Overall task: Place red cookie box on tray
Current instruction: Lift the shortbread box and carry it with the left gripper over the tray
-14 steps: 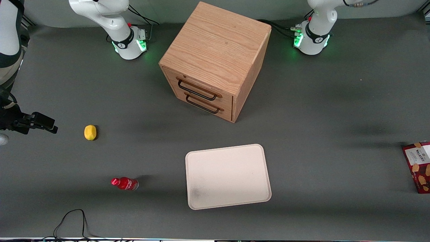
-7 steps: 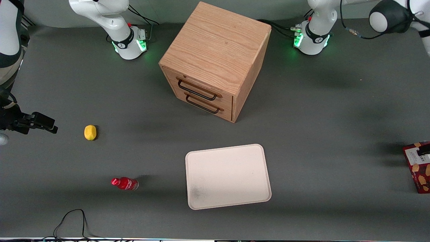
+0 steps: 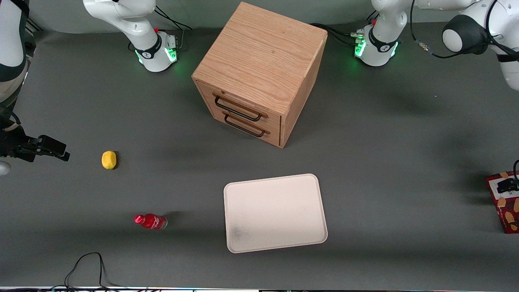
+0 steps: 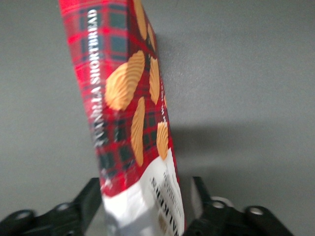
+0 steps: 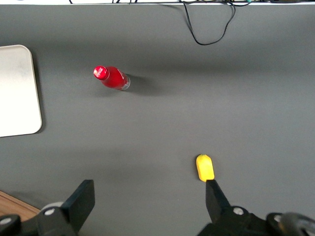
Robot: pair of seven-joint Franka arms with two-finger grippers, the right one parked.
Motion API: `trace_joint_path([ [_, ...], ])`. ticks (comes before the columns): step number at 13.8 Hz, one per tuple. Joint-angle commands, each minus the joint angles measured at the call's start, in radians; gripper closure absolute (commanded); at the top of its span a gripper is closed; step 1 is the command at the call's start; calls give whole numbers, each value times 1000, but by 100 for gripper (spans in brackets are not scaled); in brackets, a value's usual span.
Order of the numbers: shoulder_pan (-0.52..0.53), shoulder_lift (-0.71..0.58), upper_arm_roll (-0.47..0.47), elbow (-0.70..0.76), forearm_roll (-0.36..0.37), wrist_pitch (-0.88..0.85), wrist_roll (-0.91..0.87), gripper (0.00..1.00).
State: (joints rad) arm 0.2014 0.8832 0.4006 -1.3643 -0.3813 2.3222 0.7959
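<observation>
The red cookie box (image 3: pixel 505 205) sits at the working arm's end of the table, partly cut off by the edge of the front view. My gripper (image 3: pixel 507 185) is down at the box's end farther from the front camera. In the left wrist view the tartan box (image 4: pixel 129 98) with its cookie pictures runs between the two black fingers (image 4: pixel 92 199), and a narrow gap shows on each side. The gripper (image 4: pixel 146 202) is open around the box's white-labelled end. The cream tray (image 3: pixel 275 213) lies flat near the table's middle, well away from the box.
A wooden two-drawer cabinet (image 3: pixel 259 73) stands farther from the front camera than the tray. A yellow lemon (image 3: pixel 108 159) and a small red bottle (image 3: pixel 151 221) lie toward the parked arm's end. A black cable (image 3: pixel 87 267) loops at the near table edge.
The working arm has swung into the front view and its gripper has come down onto the cookie box's end, covering part of the white label. The box has not moved.
</observation>
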Motion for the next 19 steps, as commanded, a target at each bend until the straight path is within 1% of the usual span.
trace_joint_path([
  [1, -33, 26, 17, 27, -18, 43, 19, 100],
  [5, -49, 16, 18, 30, -10, 43, 19, 100],
  [7, -71, -19, 21, 25, 2, 10, 16, 100],
  [9, -102, -76, 23, 22, 16, -96, 8, 100],
  [11, -132, -145, 23, 22, 21, -252, -36, 100],
  [12, -157, -180, 21, 24, 22, -339, -100, 100],
  [13, -202, -226, 20, 25, 45, -428, -235, 100],
  [14, -233, -265, 9, 27, 88, -475, -345, 100],
  [15, -267, -304, -2, 25, 103, -515, -459, 100],
  [17, -325, -360, -73, 28, 110, -607, -707, 100],
  [18, -347, -381, -118, 28, 126, -622, -831, 100],
  [19, -370, -403, -214, 28, 180, -621, -1007, 100],
])
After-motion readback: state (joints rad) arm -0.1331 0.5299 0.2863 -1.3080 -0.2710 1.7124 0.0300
